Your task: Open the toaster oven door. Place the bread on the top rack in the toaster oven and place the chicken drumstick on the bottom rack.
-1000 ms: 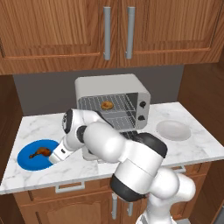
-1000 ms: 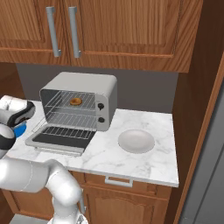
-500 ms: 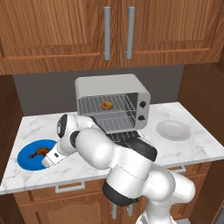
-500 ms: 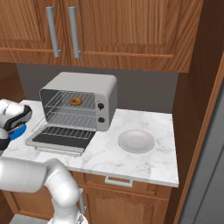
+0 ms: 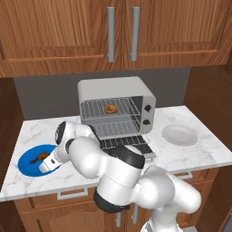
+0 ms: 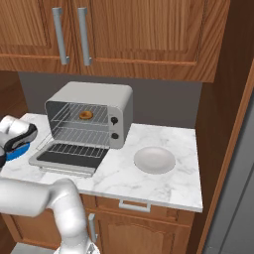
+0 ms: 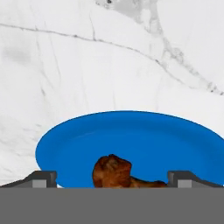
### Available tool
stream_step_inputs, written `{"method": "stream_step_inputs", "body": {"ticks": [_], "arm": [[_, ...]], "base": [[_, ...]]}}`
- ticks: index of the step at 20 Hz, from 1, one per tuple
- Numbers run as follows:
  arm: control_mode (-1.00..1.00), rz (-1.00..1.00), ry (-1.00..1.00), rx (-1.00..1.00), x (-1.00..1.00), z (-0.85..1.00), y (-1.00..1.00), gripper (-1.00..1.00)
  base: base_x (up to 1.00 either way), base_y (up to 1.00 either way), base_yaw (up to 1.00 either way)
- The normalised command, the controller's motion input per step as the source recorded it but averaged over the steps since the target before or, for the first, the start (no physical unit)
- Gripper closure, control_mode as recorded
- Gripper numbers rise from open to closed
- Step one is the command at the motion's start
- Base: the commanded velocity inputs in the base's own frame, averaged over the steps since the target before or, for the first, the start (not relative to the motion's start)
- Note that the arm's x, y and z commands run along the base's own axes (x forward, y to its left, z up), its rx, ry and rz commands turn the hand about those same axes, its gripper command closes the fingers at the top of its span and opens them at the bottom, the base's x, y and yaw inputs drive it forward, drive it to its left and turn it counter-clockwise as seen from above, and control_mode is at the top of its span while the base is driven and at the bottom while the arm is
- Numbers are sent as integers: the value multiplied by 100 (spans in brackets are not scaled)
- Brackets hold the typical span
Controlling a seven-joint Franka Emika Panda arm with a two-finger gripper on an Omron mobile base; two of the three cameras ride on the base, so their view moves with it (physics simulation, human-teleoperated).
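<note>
Spread wide, end effector (image 7: 112,177) flanks the chicken drumstick (image 7: 117,172) on the blue plate (image 7: 78,144); toaster oven door (image 6: 69,158) is down, bread (image 5: 110,108) sits on the top rack (image 5: 102,109); drumstick remains.

The chicken drumstick (image 7: 117,173) is cut off low in the hand view; the arm hides part of the blue plate (image 5: 28,159).

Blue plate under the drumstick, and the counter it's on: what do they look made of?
The blue plate looks like glazed ceramic or hard plastic: one even saturated blue, smooth, faintly glossy. I can't tell which. The counter looks like polished white marble, with thin grey veins running across it. The chicken drumstick has a rough, browned, roasted-looking surface.
</note>
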Motion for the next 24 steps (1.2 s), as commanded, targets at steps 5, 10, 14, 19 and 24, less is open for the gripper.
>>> {"method": "stream_step_inputs", "body": {"ticks": [5, 10, 14, 19, 24], "arm": [[-100, 0, 22, -13, 45, 30, 56, -100], [-100, 0, 18, -13, 46, 40, 61, -100], [-100, 0, 17, -13, 40, 38, 61, -100], [-100, 0, 20, -14, 39, 26, 59, 100], [-100, 0, 24, -9, 8, 42, 28, 100]], "base": [[0, 0, 0], [0, 0, 0], [0, 0, 0], [0, 0, 0], [0, 0, 0]]}}
